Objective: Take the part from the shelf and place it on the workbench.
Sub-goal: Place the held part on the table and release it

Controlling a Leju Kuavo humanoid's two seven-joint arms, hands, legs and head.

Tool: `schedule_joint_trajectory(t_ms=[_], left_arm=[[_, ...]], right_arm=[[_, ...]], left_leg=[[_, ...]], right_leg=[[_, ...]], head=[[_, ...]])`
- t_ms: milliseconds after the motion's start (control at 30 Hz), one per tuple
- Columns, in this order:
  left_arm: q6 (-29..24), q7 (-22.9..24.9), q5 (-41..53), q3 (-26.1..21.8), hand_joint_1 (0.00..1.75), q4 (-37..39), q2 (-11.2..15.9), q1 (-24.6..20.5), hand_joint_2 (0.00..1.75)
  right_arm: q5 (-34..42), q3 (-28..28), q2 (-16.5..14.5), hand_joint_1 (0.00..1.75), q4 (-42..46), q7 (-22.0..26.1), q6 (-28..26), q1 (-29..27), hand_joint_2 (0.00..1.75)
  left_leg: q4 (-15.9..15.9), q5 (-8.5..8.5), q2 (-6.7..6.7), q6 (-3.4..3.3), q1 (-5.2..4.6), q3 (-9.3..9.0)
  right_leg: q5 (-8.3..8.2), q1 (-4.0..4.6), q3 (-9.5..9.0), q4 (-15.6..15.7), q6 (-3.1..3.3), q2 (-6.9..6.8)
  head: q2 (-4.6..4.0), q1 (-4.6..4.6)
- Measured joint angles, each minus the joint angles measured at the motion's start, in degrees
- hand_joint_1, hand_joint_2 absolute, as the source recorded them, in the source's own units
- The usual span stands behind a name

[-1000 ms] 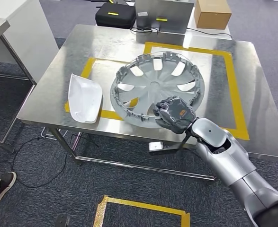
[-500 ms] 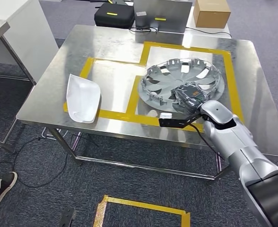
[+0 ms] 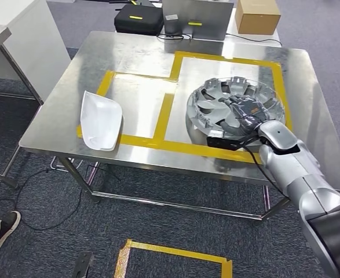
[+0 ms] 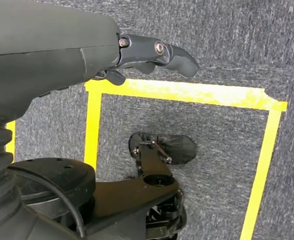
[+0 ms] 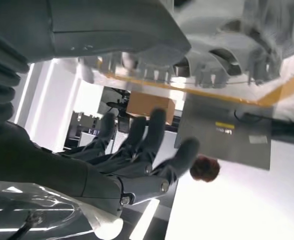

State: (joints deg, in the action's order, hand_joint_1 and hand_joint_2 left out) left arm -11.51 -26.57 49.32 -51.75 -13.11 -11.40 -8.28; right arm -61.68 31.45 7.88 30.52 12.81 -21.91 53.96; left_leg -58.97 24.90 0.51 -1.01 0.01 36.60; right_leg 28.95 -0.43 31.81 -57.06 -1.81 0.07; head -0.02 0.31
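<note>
On the steel workbench (image 3: 128,55), the wheel cover (image 3: 211,98) is lain near the front edge, released beneath the spread right hand (image 3: 242,113).

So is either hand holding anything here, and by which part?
The right hand lies on the hubcap at its near rim, fingers spread; it is not gripping it. The left hand holds nothing.

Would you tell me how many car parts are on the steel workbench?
2: a round grey plastic wheel cover in the right taped box, under the right hand, and a white mirror-shaped shell on the left.
</note>
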Motion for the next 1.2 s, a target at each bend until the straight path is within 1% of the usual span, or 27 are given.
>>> schedule_joint_trajectory(t_ms=[100, 233, 333, 400, 433, 467, 533, 567, 600, 633, 667, 700, 733, 767, 800, 833, 867, 900, 933, 967, 1000, 1033, 1067, 1100, 1133, 1167, 1200], left_arm=[[-1.4, 1.04, 0.45, 0.27, 0.0, 0.0, -0.03, 0.05, 0.0], [-2.25, 1.49, 0.96, 1.04, 0.0, 0.0, -0.02, 0.23, 0.0], [-2.3, 1.44, 0.61, 1.19, 0.0, 0.0, 0.05, 0.74, 0.0], [-2.23, 1.24, 0.17, 1.19, 0.0, 0.0, 0.08, 1.25, 0.0], [-2.18, 1.03, -0.08, 1.17, 0.0, 0.0, 0.08, 1.46, 0.0], [-2.12, 0.79, -0.37, 1.16, 0.0, 0.0, 0.08, 1.65, 0.0], [-2.03, 0.31, -1.03, 1.07, 0.0, 0.0, 0.08, 2.13, 0.0], [-2.0, 0.09, -1.34, 0.99, 0.0, 0.0, 0.09, 2.49, 0.0], [-1.98, -0.11, -1.6, 0.88, 0.0, 0.0, 0.09, 2.9, 0.0], [-1.98, -0.28, -1.85, 0.76, 0.0, 0.0, 0.1, 3.29, 0.0], [-1.99, -0.43, -2.05, 0.62, 0.0, 0.0, 0.09, 3.59, 0.0], [-2.02, -0.55, -2.32, 0.4, 0.0, 0.0, 0.1, 3.77, 0.0], [-2.07, -0.64, -2.6, 0.13, 0.0, 0.0, 0.1, 3.86, 0.0], [-2.12, -0.75, -2.85, -0.17, 0.0, 0.0, 0.11, 3.91, 0.0], [-2.17, -0.86, -3.09, -0.47, 0.0, 0.0, 0.14, 3.94, 0.0], [-2.22, -0.99, -3.3, -0.73, 0.0, 0.0, 0.14, 4.0, 0.0], [-2.26, -1.14, -3.51, -1.03, 0.0, 0.0, 0.15, 4.1, 0.0], [-2.29, -1.28, -3.69, -1.34, 0.0, 0.0, 0.15, 4.18, 0.0], [-2.32, -1.37, -3.82, -1.62, 0.0, 0.0, 0.15, 4.29, 0.0], [-2.36, -1.42, -3.92, -1.87, 0.0, 0.0, 0.14, 4.37, 0.0], [-2.44, -1.45, -3.98, -2.05, 0.0, 0.0, 0.12, 4.4, 0.0], [-2.53, -1.44, -4.03, -2.21, 0.0, 0.0, 0.09, 4.42, 0.0], [-2.66, -1.44, -4.09, -2.43, 0.0, 0.0, 0.04, 4.42, 0.0], [-2.81, -1.43, -4.14, -2.68, 0.0, 0.0, -0.05, 4.43, 0.0], [-2.98, -1.42, -4.18, -2.91, 0.0, 0.0, -0.16, 4.43, 0.0], [-3.14, -1.41, -4.23, -3.12, 0.0, 0.0, -0.31, 4.44, 0.0], [-3.3, -1.41, -4.3, -3.26, 0.0, -0.01, -0.42, 4.43, 0.0]], right_arm=[[3.65, -2.19, 0.01, 0.0, 2.77, 1.3, 0.31, -1.13, 0.0], [11.67, -6.29, 0.13, 0.0, 11.02, 3.7, 3.68, -5.1, 0.0], [19.45, -9.46, 0.27, 0.0, 20.78, 6.01, 6.2, -11.13, 0.0], [24.35, -11.73, 0.39, 0.0, 28.32, 7.62, 6.95, -15.98, 0.0], [26.66, -12.81, 0.44, 0.0, 32.06, 8.56, 7.18, -18.64, 0.0], [29.0, -13.88, 0.45, 0.0, 35.92, 9.64, 7.34, -21.53, 0.0], [33.15, -15.77, 0.46, 0.0, 43.52, 12.14, 7.42, -28.39, 0.0], [34.62, -16.54, 0.43, 0.0, 47.13, 13.46, 7.24, -32.21, 0.0], [35.54, -17.14, 0.35, 0.0, 50.67, 14.68, 6.93, -36.07, 0.0], [35.65, -17.61, 0.13, 0.0, 53.96, 15.69, 6.24, -39.66, 0.0], [34.81, -17.99, -0.23, 0.0, 56.89, 16.45, 4.76, -42.92, 0.0], [33.62, -18.34, -0.75, 0.0, 59.51, 17.0, 2.79, -45.85, 0.0], [32.35, -18.66, -1.39, 0.0, 61.9, 17.46, 0.55, -48.6, 0.0], [31.43, -18.93, -2.04, 0.0, 64.01, 17.91, -1.5, -51.14, 0.0], [31.11, -19.08, -2.78, 0.0, 65.87, 18.38, -2.9, -53.38, 0.0], [31.09, -19.15, -3.51, 0.0, 67.58, 18.9, -3.94, -55.49, 0.0], [31.37, -19.23, -4.24, 0.0, 69.17, 19.49, -4.82, -57.5, 0.0], [31.83, -19.27, -5.01, 0.0, 70.63, 20.13, -5.56, -59.35, 0.0], [32.52, -19.31, -5.7, 0.0, 71.88, 20.72, -6.1, -61.12, 0.0], [33.47, -19.33, -6.4, 0.0, 73.0, 21.23, -6.43, -62.81, 0.0], [34.56, -19.34, -7.04, 0.0, 73.84, 21.56, -6.51, -64.36, 0.0], [35.72, -19.37, -7.59, 0.0, 74.44, 21.7, -6.48, -65.87, 0.0], [36.93, -19.49, -8.08, 0.0, 74.8, 21.71, -6.35, -67.28, 0.0], [38.01, -19.75, -8.52, 0.0, 74.93, 21.58, -6.09, -68.54, 0.0], [39.01, -20.23, -8.98, 0.0, 74.89, 21.36, -5.72, -69.69, 0.0], [39.98, -20.87, -9.48, 0.0, 74.79, 21.21, -5.15, -70.75, 0.0], [40.9, -21.72, -10.06, 0.0, 74.54, 21.15, -4.3, -71.7, 0.0]], left_leg=[[0.0, -0.01, 0.01, 0.0, 0.01, -0.01], [-0.08, 0.05, 0.02, -0.05, -0.03, -0.01], [-0.2, 0.28, 0.09, -0.67, -0.22, -0.13], [0.76, -0.17, -0.02, -1.19, 0.11, -0.73], [1.33, -0.48, -0.09, -1.41, 0.31, -1.05], [1.81, -0.66, -0.14, -1.54, 0.52, -1.3], [1.98, -0.73, -0.07, -1.61, 0.6, -1.37], [1.97, -0.71, 0.0, -1.58, 0.67, -1.37], [1.94, -0.68, 0.06, -1.48, 0.79, -1.36], [1.87, -0.63, 0.08, -1.26, 0.99, -1.33], [1.7, -0.54, 0.05, -0.9, 1.24, -1.27], [1.42, -0.4, 0.0, -0.4, 1.43, -1.19], [1.1, -0.26, 0.01, 0.19, 1.55, -1.1], [0.74, -0.15, 0.04, 0.74, 1.54, -1.08], [0.44, -0.13, 0.11, 1.2, 1.44, -1.02], [0.29, -0.23, 0.16, 1.58, 1.4, -1.0], [0.17, -0.34, 0.18, 1.87, 1.45, -0.95], [-0.15, 0.06, 0.12, 2.1, 1.55, -0.74], [-1.18, 1.35, 0.02, 2.27, 1.64, -0.34], [-3.35, 3.53, -0.08, 2.37, 1.65, 0.35], [-6.6, 6.36, -0.18, 2.4, 1.59, 1.27], [-10.44, 9.09, -0.21, 2.36, 1.52, 2.17], [-13.74, 11.02, -0.21, 2.23, 1.42, 2.69], [-15.55, 11.85, -0.21, 1.98, 1.3, 2.48], [-15.36, 11.65, -0.21, 1.56, 1.09, 1.36], [-12.97, 10.59, -0.2, 0.96, 0.8, -0.77], [-8.96, 9.32, -0.17, 0.15, 0.39, -3.73]], right_leg=[[0.0, 0.01, -0.02, 0.0, 0.0, -0.02], [-0.02, -0.02, -0.06, 0.07, -0.03, -0.03], [-0.1, -0.14, -0.36, 0.45, -0.46, -0.09], [0.46, -0.12, -0.38, 0.22, -0.74, -0.07], [1.47, -0.11, 0.08, -0.88, -0.84, -0.03], [3.13, -0.18, 1.09, -3.17, -0.93, -0.01], [6.83, -0.47, 4.3, -10.42, -1.3, 0.01], [7.8, -0.69, 5.69, -13.49, -1.56, 0.0], [7.73, -0.92, 6.3, -14.83, -1.84, -0.01], [6.56, -1.2, 5.86, -13.85, -2.16, -0.07], [4.6, -1.53, 4.23, -10.59, -2.55, -0.19], [3.11, -1.85, 2.11, -6.47, -3.05, -0.33], [1.76, -1.95, 0.22, -3.27, -3.17, -0.17], [1.2, -2.02, -1.08, -1.23, -3.11, 0.01], [1.33, -1.95, -1.48, -0.8, -2.71, 0.28], [1.21, -1.82, -1.37, -1.26, -2.06, 0.55], [1.32, -1.84, -0.9, -1.35, -1.5, 0.5], [1.2, -1.8, -0.6, -1.46, -0.84, 0.46], [0.9, -1.73, -0.22, -1.5, -0.23, 0.39], [0.5, -1.64, 0.24, -1.48, 0.35, 0.3], [0.09, -1.45, 0.52, -1.5, 0.8, 0.23], [-0.32, -1.18, 1.05, -1.51, 1.11, 0.15], [-0.74, -0.87, 1.61, -1.53, 1.35, 0.06], [-1.15, -0.55, 2.15, -1.54, 1.52, -0.01], [-1.57, -0.24, 2.69, -1.54, 1.64, -0.05], [-2.01, 0.07, 3.24, -1.55, 1.72, -0.04], [-2.48, 0.28, 3.73, -1.55, 1.76, -0.01]], head=[[0.0, 0.0], [0.0, 0.01], [0.0, -0.02], [0.0, -0.02], [0.0, 0.08], [0.0, 0.19], [0.0, 0.38], [0.0, 0.39], [0.0, 0.38], [0.0, 0.39], [0.0, 0.37], [0.0, 0.41], [0.0, 0.53], [0.0, 0.61], [0.0, 0.66], [0.0, 0.65], [0.0, 0.56], [0.0, 0.46], [0.0, 0.34], [0.0, 0.12], [0.0, -0.09], [0.0, -0.26], [0.0, -0.37], [0.0, -0.37], [0.0, -0.37], [0.0, -0.37], [0.0, -0.35]])
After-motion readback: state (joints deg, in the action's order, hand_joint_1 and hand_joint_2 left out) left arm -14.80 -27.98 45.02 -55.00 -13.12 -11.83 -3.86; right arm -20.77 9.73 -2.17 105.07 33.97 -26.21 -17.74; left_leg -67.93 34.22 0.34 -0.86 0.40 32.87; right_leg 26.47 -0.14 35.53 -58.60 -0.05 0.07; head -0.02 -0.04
